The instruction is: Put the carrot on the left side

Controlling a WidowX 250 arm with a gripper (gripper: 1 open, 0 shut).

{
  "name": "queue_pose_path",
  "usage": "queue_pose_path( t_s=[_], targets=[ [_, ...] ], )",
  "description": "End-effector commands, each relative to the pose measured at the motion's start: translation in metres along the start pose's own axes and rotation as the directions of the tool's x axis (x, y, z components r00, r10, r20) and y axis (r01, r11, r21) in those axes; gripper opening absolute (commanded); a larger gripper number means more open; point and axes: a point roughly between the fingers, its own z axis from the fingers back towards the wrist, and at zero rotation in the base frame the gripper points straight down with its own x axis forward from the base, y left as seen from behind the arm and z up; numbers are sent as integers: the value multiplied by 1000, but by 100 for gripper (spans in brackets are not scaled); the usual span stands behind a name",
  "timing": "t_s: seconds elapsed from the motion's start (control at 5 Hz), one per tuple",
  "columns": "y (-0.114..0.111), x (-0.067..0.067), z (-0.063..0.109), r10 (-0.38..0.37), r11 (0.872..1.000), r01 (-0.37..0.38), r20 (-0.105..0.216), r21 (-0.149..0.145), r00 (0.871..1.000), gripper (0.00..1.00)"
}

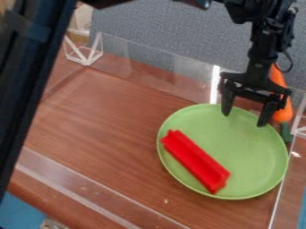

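The orange carrot [281, 110] lies at the far right of the table, just past the rim of the green plate [239, 148], and is partly hidden behind my arm. My gripper [248, 114] points down over the plate's back right edge, right beside the carrot. It is open, with nothing between its black fingers [226, 105]. I cannot tell whether the right finger touches the carrot.
A red rectangular block [195, 161] lies on the left half of the plate. Clear plastic walls [131, 49] ring the brown wooden table [96, 107]. A dark blurred shape [30, 63] crosses the left foreground, hiding part of the table.
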Motion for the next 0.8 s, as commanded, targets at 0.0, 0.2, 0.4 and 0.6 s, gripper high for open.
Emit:
queue_pose_path(
  t_s=[0.0,0.2,0.4,0.6],
  targets=[
    [2,15,-1,-9,1000,9,46,-3,999,100],
    [4,15,-12,-31,999,31,31,6,999,100],
    [-20,1,-12,-55,999,55,19,3,998,100],
    [-36,1,-15,-63,998,62,15,1,998,0]
  ],
)
